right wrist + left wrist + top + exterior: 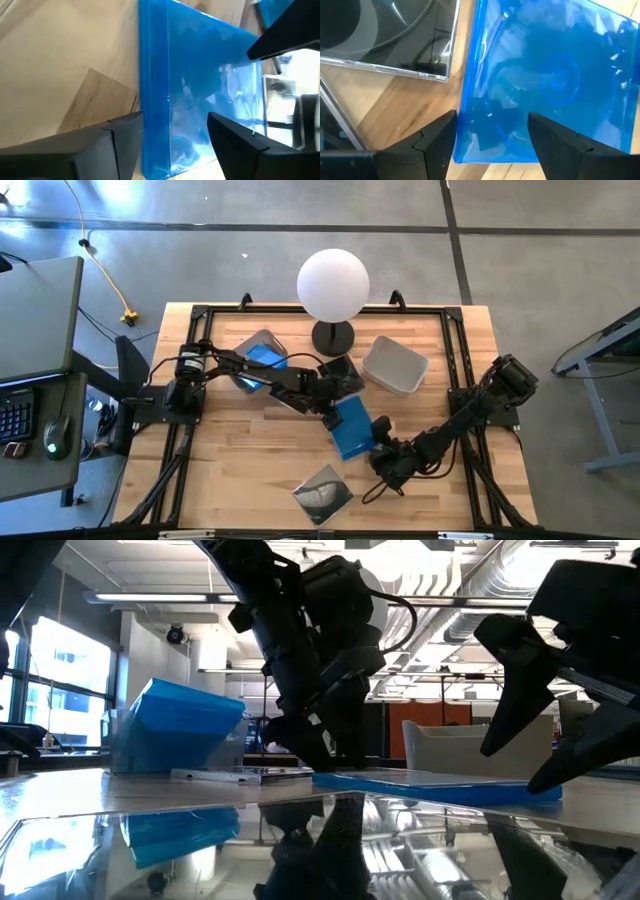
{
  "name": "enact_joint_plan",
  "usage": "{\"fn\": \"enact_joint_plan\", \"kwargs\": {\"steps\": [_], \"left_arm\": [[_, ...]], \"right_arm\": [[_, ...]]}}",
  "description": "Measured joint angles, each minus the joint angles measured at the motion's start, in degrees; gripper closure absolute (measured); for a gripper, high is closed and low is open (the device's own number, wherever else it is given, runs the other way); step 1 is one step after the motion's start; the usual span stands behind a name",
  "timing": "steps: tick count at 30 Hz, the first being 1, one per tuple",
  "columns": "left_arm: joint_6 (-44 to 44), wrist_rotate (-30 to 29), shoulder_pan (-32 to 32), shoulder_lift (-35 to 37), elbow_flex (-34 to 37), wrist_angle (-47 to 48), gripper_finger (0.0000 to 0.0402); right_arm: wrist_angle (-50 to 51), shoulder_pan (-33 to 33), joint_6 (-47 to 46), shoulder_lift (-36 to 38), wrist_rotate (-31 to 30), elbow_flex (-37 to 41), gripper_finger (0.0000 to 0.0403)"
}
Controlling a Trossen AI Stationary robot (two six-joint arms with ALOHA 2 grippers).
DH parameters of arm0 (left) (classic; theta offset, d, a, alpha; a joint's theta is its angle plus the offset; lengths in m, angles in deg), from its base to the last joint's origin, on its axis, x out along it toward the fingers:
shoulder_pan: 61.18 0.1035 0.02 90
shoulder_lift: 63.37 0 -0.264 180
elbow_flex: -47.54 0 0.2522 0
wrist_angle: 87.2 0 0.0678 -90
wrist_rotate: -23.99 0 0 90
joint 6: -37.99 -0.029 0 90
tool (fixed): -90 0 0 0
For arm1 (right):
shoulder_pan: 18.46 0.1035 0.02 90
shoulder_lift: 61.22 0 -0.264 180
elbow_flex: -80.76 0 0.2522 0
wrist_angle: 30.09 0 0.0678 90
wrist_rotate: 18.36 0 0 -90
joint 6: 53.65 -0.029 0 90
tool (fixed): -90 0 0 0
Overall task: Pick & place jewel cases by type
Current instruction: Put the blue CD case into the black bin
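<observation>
A translucent blue case (545, 85), glossy and flat, is lying mid-bench (240, 470) between the left claw (333, 416) and right claw (384, 452), both half open at its edges.

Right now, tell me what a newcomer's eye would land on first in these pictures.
The bright blue jewel case lying flat mid-table, with the left gripper at one edge and the right gripper at the opposite edge, both open. Next, the big white globe lamp at the table's far edge, between a bin holding blue cases and an empty grey bin.
</observation>
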Motion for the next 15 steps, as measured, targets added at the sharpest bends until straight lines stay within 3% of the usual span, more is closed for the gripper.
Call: {"fn": "enact_joint_plan", "kwargs": {"steps": [5, 10, 15], "left_arm": [[1.72, 0.50, 0.04, -0.86, -0.20, 0.29, 0.0160], [2.05, 0.74, 0.03, -1.19, -0.10, -0.45, 0.0160], [3.66, 1.81, 0.05, -1.30, -0.07, -0.62, 0.0160]], "right_arm": [[-0.79, 3.28, -0.62, 0.00, -3.50, -0.04, 0.0181], [-0.06, 4.25, -5.70, -0.04, 0.79, -0.07, 0.0182], [-0.30, 3.43, -3.29, -2.23, -0.94, -0.17, 0.0182]]}}
